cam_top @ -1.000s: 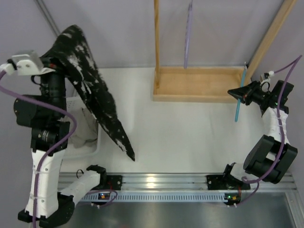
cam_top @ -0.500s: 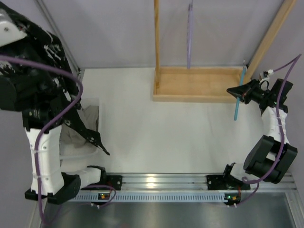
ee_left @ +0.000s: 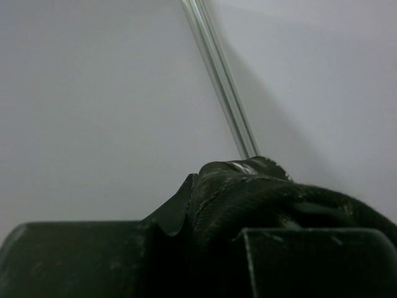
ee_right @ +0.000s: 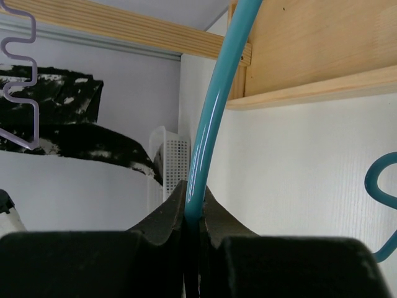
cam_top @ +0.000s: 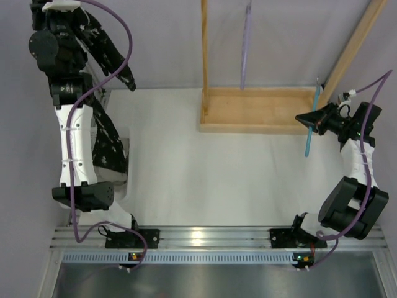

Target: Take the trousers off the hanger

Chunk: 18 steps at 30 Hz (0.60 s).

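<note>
The black trousers with white speckles [cam_top: 111, 59] are off the hanger and hang from my raised left gripper [cam_top: 87, 28] at the far left. Their lower part [cam_top: 107, 143] drapes down beside the arm. In the left wrist view the gripper [ee_left: 205, 211] is shut on a bunched fold of the trousers [ee_left: 260, 192]. My right gripper [cam_top: 305, 119] is shut on the bare teal hanger [cam_top: 312, 127] at the right, held above the table. In the right wrist view the jaws [ee_right: 192, 198] pinch the hanger's rod [ee_right: 214, 105], and the trousers [ee_right: 62, 118] show far off.
A white perforated basket [cam_top: 128, 180] stands at the left edge under the hanging trousers, also seen in the right wrist view [ee_right: 170, 158]. A wooden rack [cam_top: 260, 108] stands at the back with a purple hanger [cam_top: 246, 43] hanging on it.
My left arm has swung back and slightly up with the trousers, already high, to the back left. The right arm and the teal hanger have not moved.
</note>
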Each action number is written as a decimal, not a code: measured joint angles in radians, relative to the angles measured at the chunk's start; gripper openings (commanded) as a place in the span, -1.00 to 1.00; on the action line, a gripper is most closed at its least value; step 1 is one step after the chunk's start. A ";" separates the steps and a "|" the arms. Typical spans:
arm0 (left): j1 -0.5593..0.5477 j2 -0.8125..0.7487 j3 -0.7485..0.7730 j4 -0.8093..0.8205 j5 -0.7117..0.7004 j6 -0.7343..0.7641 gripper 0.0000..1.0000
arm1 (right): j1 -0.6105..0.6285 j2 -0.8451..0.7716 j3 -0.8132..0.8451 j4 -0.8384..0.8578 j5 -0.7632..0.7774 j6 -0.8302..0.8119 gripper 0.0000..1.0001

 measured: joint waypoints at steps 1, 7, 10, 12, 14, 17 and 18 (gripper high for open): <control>0.021 0.002 -0.005 -0.007 0.015 -0.001 -1.00 | 0.000 0.001 0.000 0.000 0.000 -0.001 -1.00; 0.085 -0.145 -0.255 0.041 0.082 0.052 -1.00 | 0.000 0.013 0.000 -0.013 0.000 -0.027 -1.00; 0.086 -0.252 -0.385 0.027 0.092 0.098 -1.00 | 0.000 0.013 0.000 -0.019 0.000 -0.039 -1.00; 0.086 -0.328 -0.462 0.006 0.089 0.125 -1.00 | 0.000 0.013 -0.001 -0.021 0.000 -0.044 -1.00; 0.086 -0.432 -0.578 0.003 0.080 0.148 -1.00 | 0.002 0.013 -0.002 -0.023 0.001 -0.045 -1.00; 0.086 -0.605 -0.766 -0.027 0.053 0.172 -1.00 | 0.011 0.013 -0.002 -0.023 0.002 -0.045 -1.00; 0.086 -0.657 -0.821 -0.037 0.042 0.176 -1.00 | 0.014 0.013 -0.002 -0.023 0.002 -0.045 -1.00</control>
